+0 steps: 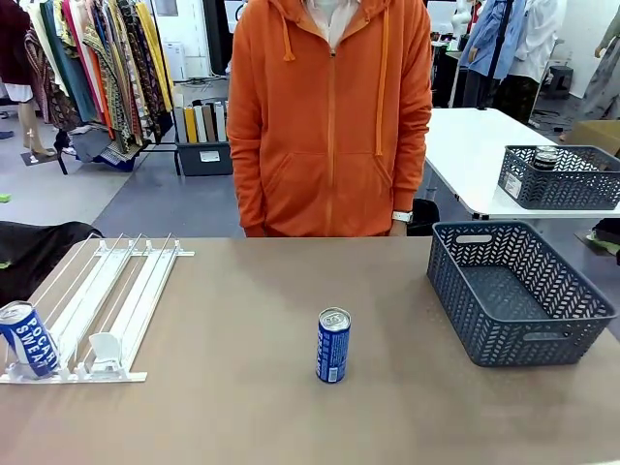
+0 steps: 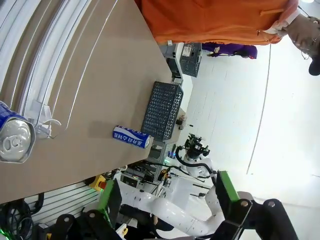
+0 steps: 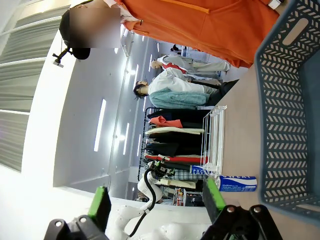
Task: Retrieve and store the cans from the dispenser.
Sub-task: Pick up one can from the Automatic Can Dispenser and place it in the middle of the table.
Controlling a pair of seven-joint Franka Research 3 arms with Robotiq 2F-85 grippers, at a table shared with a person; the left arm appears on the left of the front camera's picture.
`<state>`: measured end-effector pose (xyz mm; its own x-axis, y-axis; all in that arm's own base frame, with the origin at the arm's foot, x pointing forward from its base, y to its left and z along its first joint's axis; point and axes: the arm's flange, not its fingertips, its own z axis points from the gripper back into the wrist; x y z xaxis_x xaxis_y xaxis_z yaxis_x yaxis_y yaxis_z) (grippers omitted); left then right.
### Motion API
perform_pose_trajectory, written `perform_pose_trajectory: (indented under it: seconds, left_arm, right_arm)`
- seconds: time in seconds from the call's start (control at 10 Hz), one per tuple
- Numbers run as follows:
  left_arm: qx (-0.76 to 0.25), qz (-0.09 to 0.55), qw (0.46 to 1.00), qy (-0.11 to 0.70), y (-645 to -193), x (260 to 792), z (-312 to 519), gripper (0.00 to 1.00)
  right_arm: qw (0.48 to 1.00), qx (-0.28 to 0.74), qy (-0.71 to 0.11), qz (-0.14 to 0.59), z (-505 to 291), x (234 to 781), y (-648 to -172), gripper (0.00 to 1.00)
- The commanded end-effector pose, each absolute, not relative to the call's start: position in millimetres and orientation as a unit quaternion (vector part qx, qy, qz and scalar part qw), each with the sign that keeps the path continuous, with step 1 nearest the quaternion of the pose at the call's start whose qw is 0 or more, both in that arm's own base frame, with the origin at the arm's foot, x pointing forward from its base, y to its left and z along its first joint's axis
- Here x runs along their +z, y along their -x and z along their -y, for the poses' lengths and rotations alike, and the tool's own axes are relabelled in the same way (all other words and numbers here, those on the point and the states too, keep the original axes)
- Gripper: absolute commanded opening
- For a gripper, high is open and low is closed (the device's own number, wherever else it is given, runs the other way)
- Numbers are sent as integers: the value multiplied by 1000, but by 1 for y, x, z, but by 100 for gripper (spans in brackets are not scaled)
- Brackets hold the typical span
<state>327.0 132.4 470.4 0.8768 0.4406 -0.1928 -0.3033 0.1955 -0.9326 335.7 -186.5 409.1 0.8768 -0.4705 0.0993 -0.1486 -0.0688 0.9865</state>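
A blue-and-white can (image 1: 333,345) stands upright on the brown table, about midway between the dispenser and the basket; it also shows as the can (image 2: 131,137) and the can (image 3: 237,183). A second blue-and-white can (image 1: 26,339) sits at the front end of the white rail dispenser (image 1: 116,291) at the table's left, seen close as the can (image 2: 15,140) on the dispenser (image 2: 35,75). My left gripper (image 2: 167,197) is open, well above the table, with nothing between its fingers. My right gripper (image 3: 155,200) is open too, beside the basket.
A dark grey mesh basket (image 1: 518,291) sits at the table's right, with its wall (image 3: 285,125) near my right gripper. A person in an orange hoodie (image 1: 329,116) stands at the far edge. A second basket (image 1: 560,176) rests on a white table behind.
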Motion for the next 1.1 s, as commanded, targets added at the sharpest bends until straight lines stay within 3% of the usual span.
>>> perform_pose_trajectory:
  seconds: [0.0,0.2,0.3,0.5,0.7,0.8,1.0]
  left_arm:
    - [235,60,772,588,-326,469,-133,100]
    - [241,58,771,587,-327,470,-132,100]
    - [226,52,839,493,-331,484,-120,100]
    - [124,105,965,204,-324,505,-91,100]
    - [36,110,993,-18,-309,511,-61,100]
    - [30,78,994,-78,-310,511,-53,100]
    - [96,75,982,-145,-315,509,-42,100]
  right_arm:
    - [651,-115,-720,212,186,410,-335,100]
    - [651,-115,-720,212,186,410,-335,100]
    - [651,-115,-720,212,186,410,-335,100]
    - [651,-115,-720,212,186,410,-335,100]
    - [651,-115,-720,212,186,410,-335,100]
    - [651,-115,-720,212,186,410,-335,100]
    - [651,-115,-720,212,186,410,-335,100]
